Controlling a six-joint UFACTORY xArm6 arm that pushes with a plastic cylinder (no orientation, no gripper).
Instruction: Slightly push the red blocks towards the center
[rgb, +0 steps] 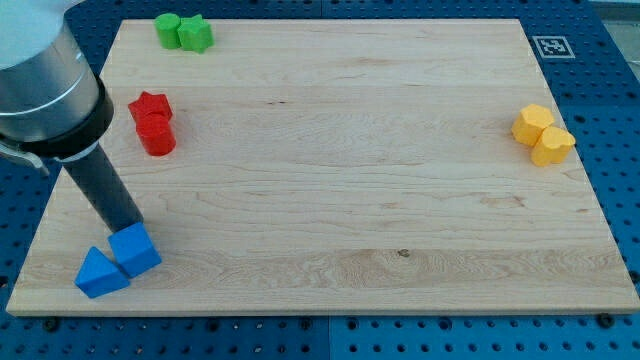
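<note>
1. A pale wooden board (330, 160) lies on a blue pegboard bench (620, 90), with a small printed marker (552, 46) at the board's top right corner.
2. The two red blocks sit touching near the view's left edge, upper half: a red star block (150, 104) above a red cylinder (156, 135).
3. They look like small, rigid, light pieces that should slide easily on smooth wood. Being a loose pair, they may split or spin if struck off-centre. I judge the best contact is on their left faces, near the seam, pushing rightward.
4. My tip (128, 226) has no fingers to open or close. It rests well below the reds, just at the top of a blue cube (135, 249), which touches a blue triangular block (99, 273).
5. Two green blocks (184, 32) sit at the top left, and two yellow blocks (543, 134) at the far right.
</note>
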